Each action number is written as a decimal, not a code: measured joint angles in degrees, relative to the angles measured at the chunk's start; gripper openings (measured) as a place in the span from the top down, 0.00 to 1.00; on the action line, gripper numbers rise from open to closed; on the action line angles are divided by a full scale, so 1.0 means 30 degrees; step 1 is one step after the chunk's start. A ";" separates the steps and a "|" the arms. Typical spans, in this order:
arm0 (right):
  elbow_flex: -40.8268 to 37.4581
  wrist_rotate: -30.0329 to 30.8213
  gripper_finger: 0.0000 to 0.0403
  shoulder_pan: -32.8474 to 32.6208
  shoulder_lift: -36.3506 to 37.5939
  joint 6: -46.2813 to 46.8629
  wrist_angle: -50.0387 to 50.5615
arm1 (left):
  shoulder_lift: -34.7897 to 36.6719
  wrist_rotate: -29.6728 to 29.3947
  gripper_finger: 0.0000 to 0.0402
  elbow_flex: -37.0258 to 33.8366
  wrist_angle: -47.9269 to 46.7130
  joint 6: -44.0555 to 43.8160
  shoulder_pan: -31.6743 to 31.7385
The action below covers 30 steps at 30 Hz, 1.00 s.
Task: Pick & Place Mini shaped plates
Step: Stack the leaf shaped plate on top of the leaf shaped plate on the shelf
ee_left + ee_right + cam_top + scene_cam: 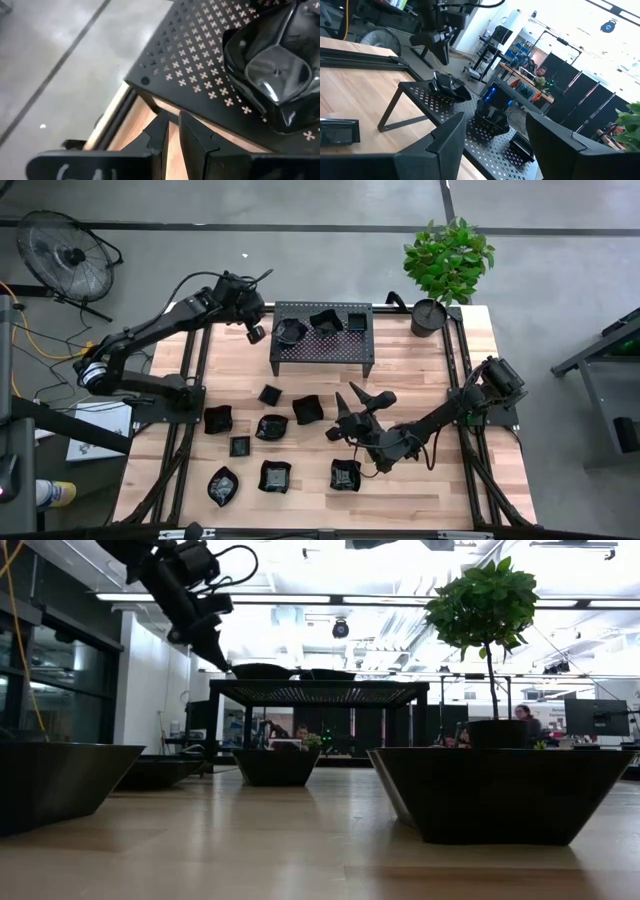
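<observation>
Several mini shaped plates [271,426], small glossy black dishes, lie scattered on the wooden table's near half. Three more [291,330] rest on top of the black perforated rack [322,348]; in the left wrist view one wavy dish [272,75] sits on the rack top. My left gripper [256,333] hangs just off the rack's left end, above the table, its fingers [160,136] shut to a narrow slit and holding nothing. My right gripper [358,398] is open over the table's middle, near the rack's front edge, and is empty too [495,135].
A potted plant [428,317] stands at the table's far right corner, beside the rack. A floor fan [65,255] sits off the table's left. Large in the low view are two near dishes [500,790], with people at desks far behind the rack.
</observation>
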State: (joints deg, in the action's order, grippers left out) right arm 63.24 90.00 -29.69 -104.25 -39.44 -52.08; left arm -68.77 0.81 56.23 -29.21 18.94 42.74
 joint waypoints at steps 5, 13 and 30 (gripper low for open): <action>-0.0001 -0.0006 0.49 0.0000 0.0000 0.0000 0.0002 | -0.0672 -0.0129 0.90 0.0000 -0.0303 -0.0261 -0.0007; -0.0001 0.0000 0.49 0.0000 0.0000 -0.0080 0.0003 | -0.1098 0.1130 0.90 0.0000 -0.0265 -0.0269 -0.0093; -0.0001 -0.0007 0.49 0.0000 -0.0007 -0.0029 0.0006 | -0.1026 0.1604 0.90 0.0000 -0.0313 0.0117 -0.1894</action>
State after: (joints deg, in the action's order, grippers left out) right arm 63.24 89.97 -29.69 -104.27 -39.53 -52.07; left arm -71.85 5.62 56.23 -30.15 19.29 37.06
